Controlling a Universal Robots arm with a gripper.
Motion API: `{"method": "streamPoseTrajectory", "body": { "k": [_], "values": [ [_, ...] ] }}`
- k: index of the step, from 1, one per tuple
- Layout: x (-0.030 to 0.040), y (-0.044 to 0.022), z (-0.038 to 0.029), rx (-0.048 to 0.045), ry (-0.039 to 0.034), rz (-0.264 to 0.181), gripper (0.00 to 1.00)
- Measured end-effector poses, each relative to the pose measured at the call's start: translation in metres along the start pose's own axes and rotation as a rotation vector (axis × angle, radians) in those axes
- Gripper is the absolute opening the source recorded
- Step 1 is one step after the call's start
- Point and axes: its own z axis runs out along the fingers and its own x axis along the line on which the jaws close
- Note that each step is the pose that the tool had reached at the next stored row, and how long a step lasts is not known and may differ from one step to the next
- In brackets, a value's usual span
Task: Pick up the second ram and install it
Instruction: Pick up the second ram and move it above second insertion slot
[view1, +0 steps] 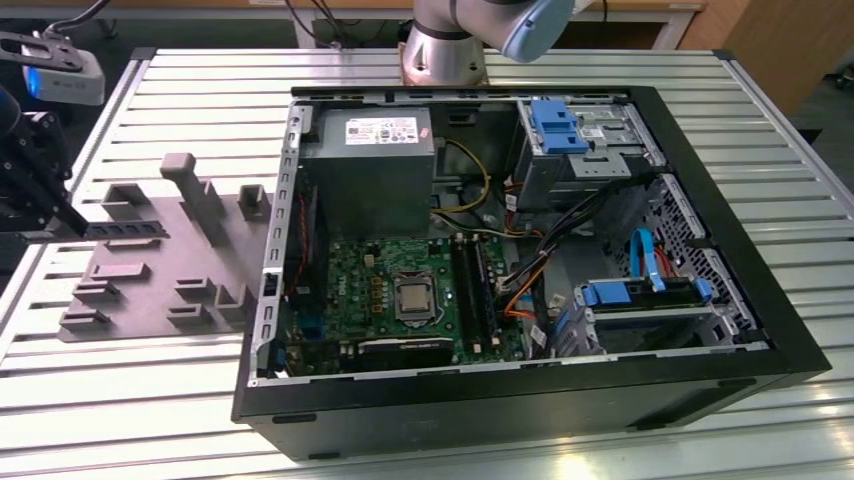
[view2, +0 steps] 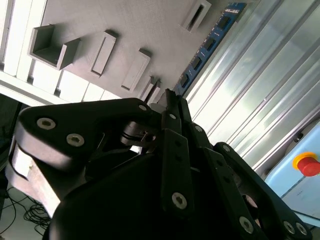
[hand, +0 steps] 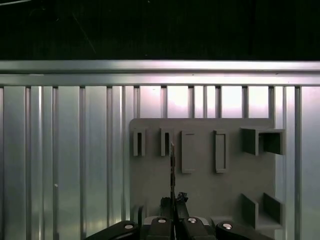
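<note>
A motherboard is housed in the open computer case; in the second wrist view, the second ram is pinched by the end effector.

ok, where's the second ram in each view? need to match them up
Exterior view: second ram at the exterior view's left, held level over the grey tray.
Second wrist view: blue-green strip running out from the shut fingers, along the tray's edge.
First wrist view: edge-on thin line in front of the tray.
Shared landmark: the grey tray.
</note>
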Motion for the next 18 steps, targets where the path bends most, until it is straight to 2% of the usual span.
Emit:
{"method": "streamPoseTrajectory", "body": {
  "k": [18],
  "values": [
    [-0.0005, -0.0003, -0.0245, 0.0039, -0.0001, 0.0, 0.14]
  ]
}}
